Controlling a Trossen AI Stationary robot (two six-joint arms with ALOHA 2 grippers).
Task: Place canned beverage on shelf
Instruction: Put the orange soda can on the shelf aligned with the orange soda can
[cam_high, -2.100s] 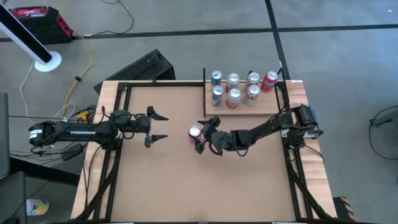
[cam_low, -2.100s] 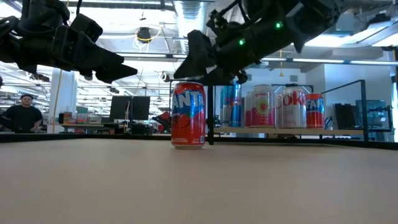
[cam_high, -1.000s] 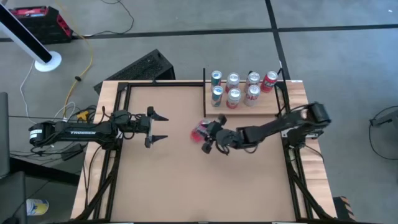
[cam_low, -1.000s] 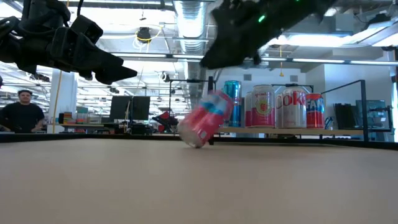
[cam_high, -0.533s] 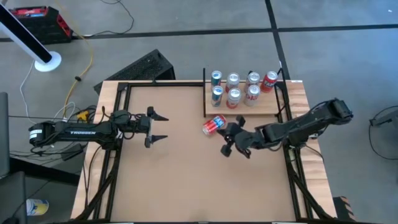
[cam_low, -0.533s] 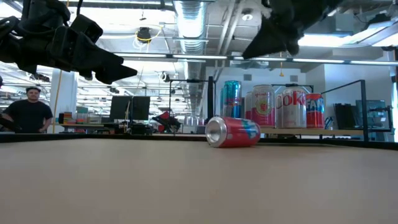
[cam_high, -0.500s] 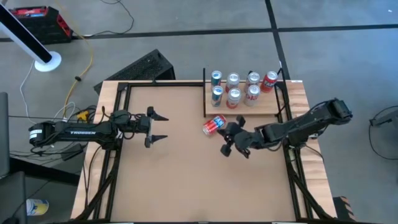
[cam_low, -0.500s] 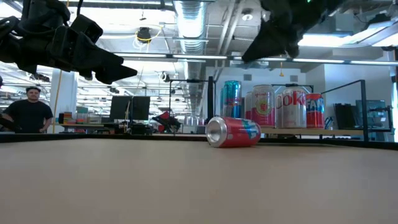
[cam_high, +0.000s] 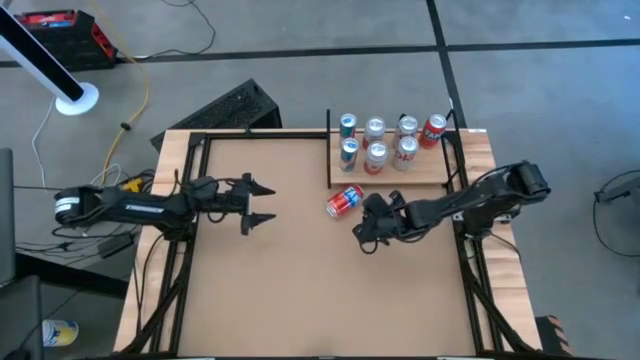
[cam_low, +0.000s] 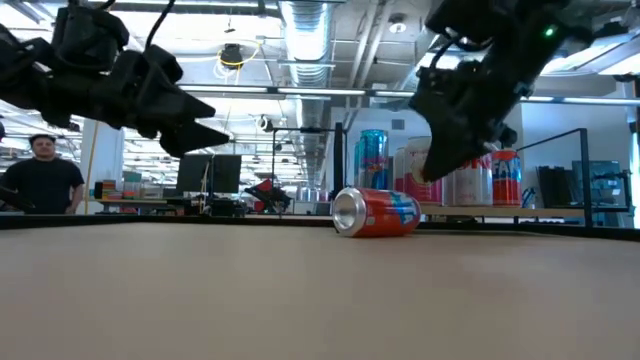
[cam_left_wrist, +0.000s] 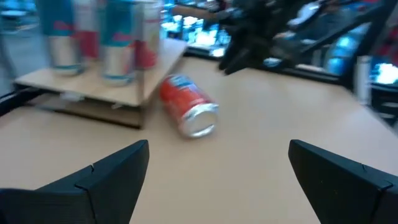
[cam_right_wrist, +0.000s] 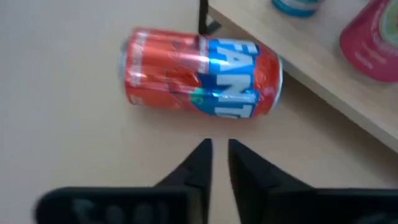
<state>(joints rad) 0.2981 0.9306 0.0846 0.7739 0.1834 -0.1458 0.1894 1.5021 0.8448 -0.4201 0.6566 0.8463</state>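
Lying on its side on the brown tabletop (cam_high: 270, 290), just right of centre in the high view, the orange can (cam_high: 345, 201) sits close against the front left corner of the shelf (cam_high: 432, 176), not on it; the right wrist view shows its label facing up and one end near the shelf's pale edge and a black corner post. Seven other cans (cam_high: 376, 152) stand upright on the shelf in the upper right of the high view. The right gripper (cam_high: 366, 228) hovers just beside the fallen can, toward the lower right of it, holding nothing; in its wrist view the two dark fingers (cam_right_wrist: 193, 167) stand nearly together with only a slim gap, pointing at the can's side. The left gripper (cam_high: 257, 203) waits at the left of the table, well apart from the can, its jaws spread wide and empty, as its wrist view shows. A person (cam_low: 40, 175) stands in the room at the left of the low view. My reading is that the step in hand is the pick-up, with placing not yet begun. The next move likely calls for the right jaws to widen well past the can's girth, then straddle it across its round body. A can on its side may roll when nudged, so a centred, square approach looks wise, and it would need turning upright before it goes on the shelf.
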